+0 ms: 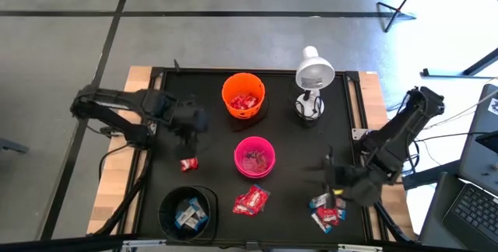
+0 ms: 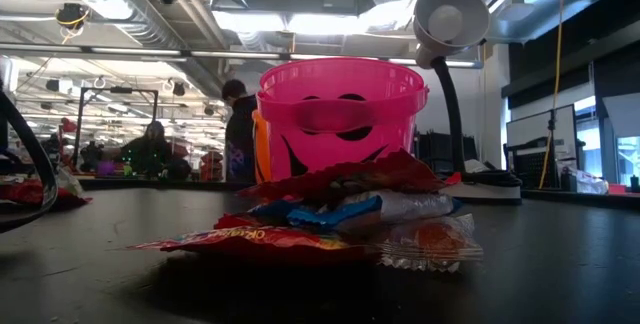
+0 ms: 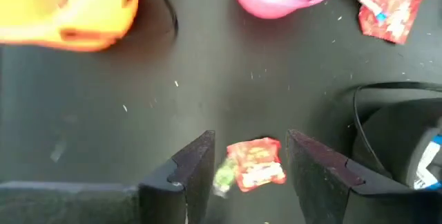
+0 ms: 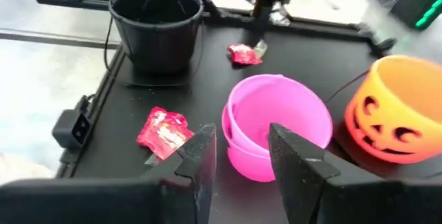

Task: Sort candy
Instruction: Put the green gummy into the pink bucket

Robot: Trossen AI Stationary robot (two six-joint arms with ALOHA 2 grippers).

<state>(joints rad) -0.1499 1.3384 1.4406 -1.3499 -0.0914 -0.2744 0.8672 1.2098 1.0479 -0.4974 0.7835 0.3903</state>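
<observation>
The sorting is sitting somewhere around its middle, judging by how the candy is lying. The orange bowl at the far side is holding red-wrapped sweets, the pink bowl in the middle is showing a few pinkish ones inside, and the black bowl at the near left is carrying blue-and-white ones. So each bowl is already collecting its own kind.

What is remaining is lying loose on the surface. One red sweet is resting alone left of the pink bowl. A small pile of red wrappers with some blue is lying just near of the pink bowl. A second heap of red and blue-and-white pieces is sitting at the near right corner.

The left claw is hovering over the lone red sweet, with its fingers standing apart and the sweet lying between them, not gripped. That piece is likely belonging with the orange bowl.

The right claw is hanging above the near right of the surface, beside the second heap; its fingers are standing apart with nothing between them.

A white lamp is standing at the far right.
</observation>
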